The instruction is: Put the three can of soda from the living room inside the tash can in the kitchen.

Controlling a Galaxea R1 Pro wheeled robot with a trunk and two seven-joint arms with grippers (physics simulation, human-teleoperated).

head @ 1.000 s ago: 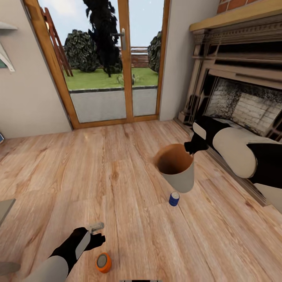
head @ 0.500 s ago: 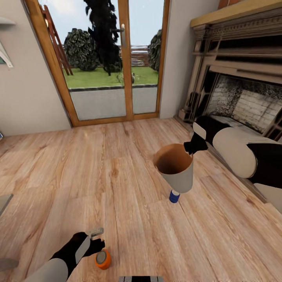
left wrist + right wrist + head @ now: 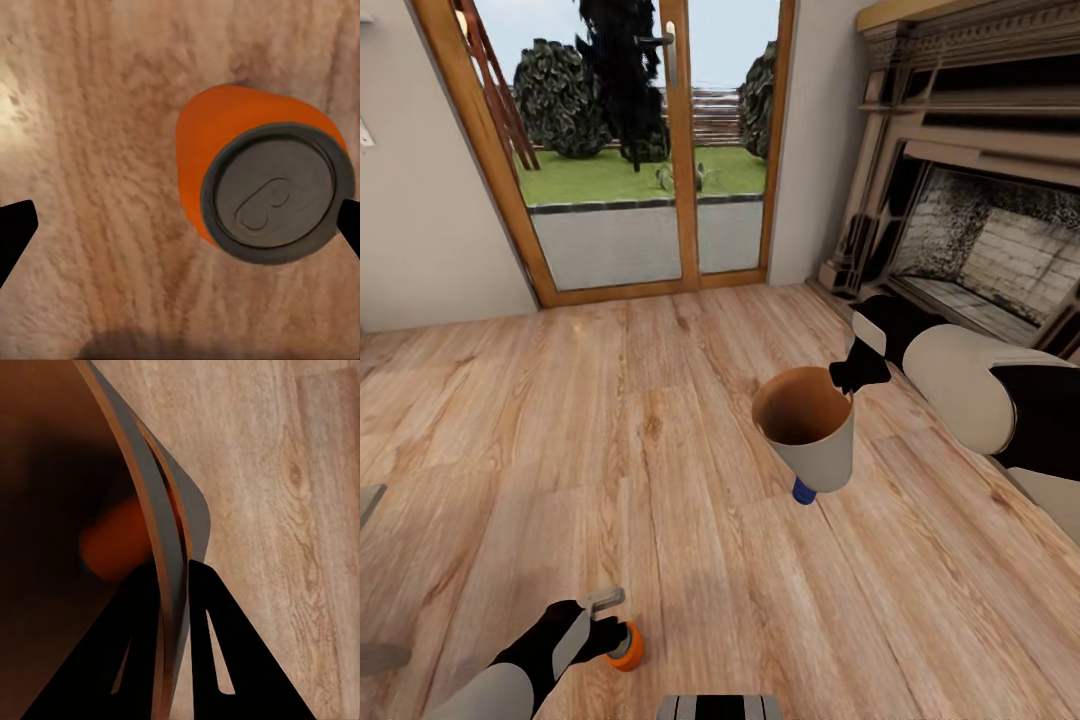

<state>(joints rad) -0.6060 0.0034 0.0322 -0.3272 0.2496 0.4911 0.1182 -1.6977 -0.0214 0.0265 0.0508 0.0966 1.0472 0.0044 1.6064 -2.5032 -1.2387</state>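
Left gripper (image 3: pixel 610 625): jaws spread wide over orange soda can (image 3: pixel 259 180) standing on wood floor (image 3: pixel 660 480).
Right gripper (image 3: pixel 174 574): jaws pinch trash can (image 3: pixel 808 428) rim.
Blue soda can (image 3: pixel 803 491): behind bin.

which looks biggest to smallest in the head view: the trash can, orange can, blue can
1. trash can, clearly largest.
2. orange can, nearer the camera.
3. blue can, farther away and partly hidden by the bin.

The wood floor (image 3: pixel 660 450) carries an orange can (image 3: pixel 628 648) and a blue can (image 3: pixel 803 491).
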